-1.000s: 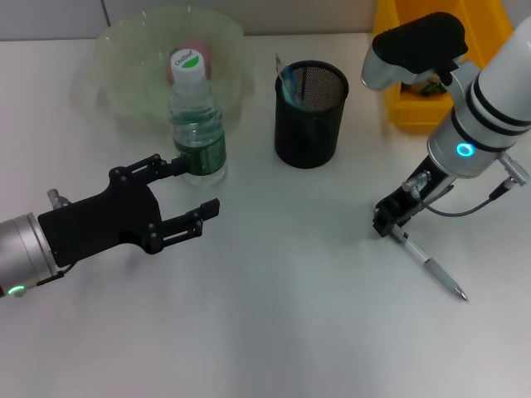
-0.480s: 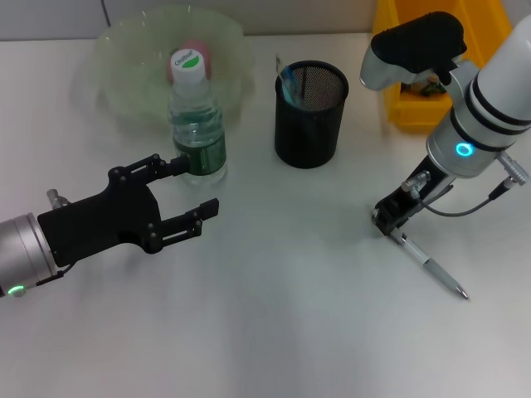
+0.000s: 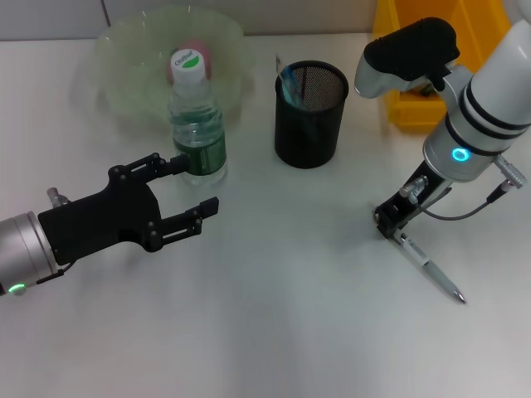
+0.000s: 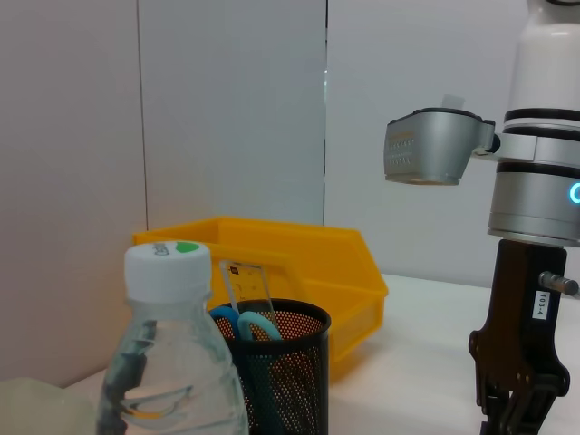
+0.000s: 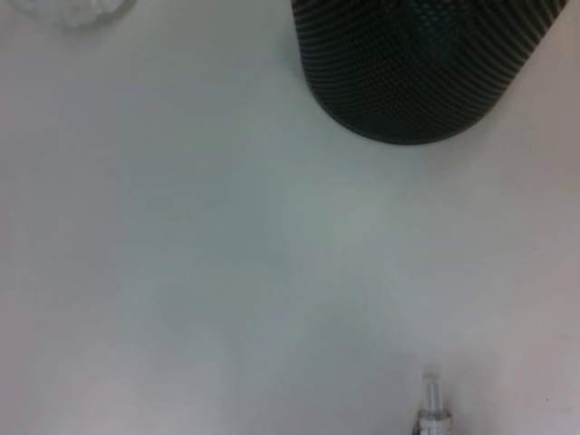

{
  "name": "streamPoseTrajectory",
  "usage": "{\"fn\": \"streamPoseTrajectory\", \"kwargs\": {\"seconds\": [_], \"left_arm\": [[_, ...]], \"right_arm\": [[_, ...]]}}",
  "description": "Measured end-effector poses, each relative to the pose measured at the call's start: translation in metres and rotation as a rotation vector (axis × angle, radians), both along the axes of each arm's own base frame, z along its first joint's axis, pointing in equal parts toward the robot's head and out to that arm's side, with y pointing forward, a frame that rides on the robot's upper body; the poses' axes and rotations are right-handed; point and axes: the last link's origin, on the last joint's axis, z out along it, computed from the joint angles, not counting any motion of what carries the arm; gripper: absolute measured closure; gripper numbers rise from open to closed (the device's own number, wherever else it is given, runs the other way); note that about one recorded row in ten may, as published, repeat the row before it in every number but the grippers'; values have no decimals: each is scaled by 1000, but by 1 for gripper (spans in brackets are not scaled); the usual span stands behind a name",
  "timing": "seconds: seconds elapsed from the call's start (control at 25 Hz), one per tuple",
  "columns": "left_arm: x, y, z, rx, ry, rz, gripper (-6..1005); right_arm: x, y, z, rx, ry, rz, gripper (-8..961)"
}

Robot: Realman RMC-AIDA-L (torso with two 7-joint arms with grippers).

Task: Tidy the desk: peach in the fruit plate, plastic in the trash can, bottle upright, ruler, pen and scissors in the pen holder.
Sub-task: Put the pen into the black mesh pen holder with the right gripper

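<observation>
Compared with one second ago, the right arm's upper housing sits slightly farther toward the table's left side; the right gripper (image 3: 390, 222) remains low at the pen's upper end, and the pen's (image 3: 429, 267) tip now lies marginally nearer the table centre. The left gripper (image 3: 189, 192) has not moved.

The white table (image 3: 290, 332) has wide bare surface across its centre and along the near edge. The yellow bin (image 3: 402, 104) occupies the far right corner, and the black mesh pen holder (image 3: 310, 103) stands near the far edge at mid-width, with scissors (image 4: 237, 322) and ruler (image 4: 237, 288) inside.

The pen lies flat near the right edge, slanting toward the near right corner; its upper end is held between the right gripper's fingertips, which are closed on it.

The left gripper hovers open on the left side, one finger just beside the upright water bottle (image 3: 196, 120). The peach (image 3: 197, 51) rests in the translucent fruit plate (image 3: 124, 75) at the far left corner.
</observation>
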Motion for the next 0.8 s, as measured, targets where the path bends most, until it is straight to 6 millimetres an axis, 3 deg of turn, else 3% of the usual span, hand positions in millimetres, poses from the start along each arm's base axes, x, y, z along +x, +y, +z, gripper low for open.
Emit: {"fn": "streamPoseTrajectory", "kwargs": {"seconds": [0.36,0.8], "left_arm": [[0,0,0,3,1,3,247],[-1,-1,3,17,-16,12,246]], "right_arm": [[-9,4,5,27,22,39,834],[-55,11,44,202,139,244,834]]}}
